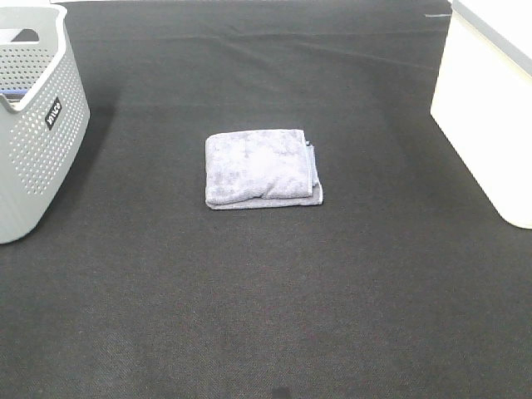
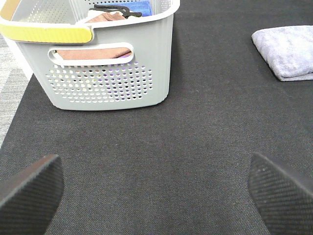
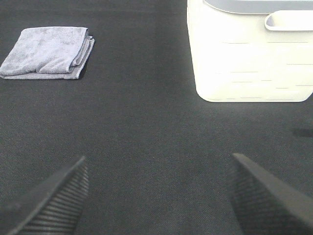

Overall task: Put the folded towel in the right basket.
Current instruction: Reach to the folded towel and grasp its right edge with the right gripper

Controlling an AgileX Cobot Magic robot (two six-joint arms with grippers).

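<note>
A folded grey-lavender towel [image 1: 262, 166] lies flat in the middle of the black mat. It also shows in the left wrist view [image 2: 288, 50] and the right wrist view [image 3: 47, 51]. The right basket [image 1: 490, 108] is white and stands at the right edge; the right wrist view shows its wall and handle [image 3: 247, 54]. Neither arm shows in the exterior high view. My left gripper [image 2: 156, 191] is open and empty above bare mat, well short of the towel. My right gripper [image 3: 159, 196] is open and empty above bare mat, between towel and white basket.
A grey perforated basket [image 1: 37, 125] stands at the left edge; in the left wrist view this basket [image 2: 107, 73] holds folded pink and blue cloths. The black mat [image 1: 266, 299] covers the table.
</note>
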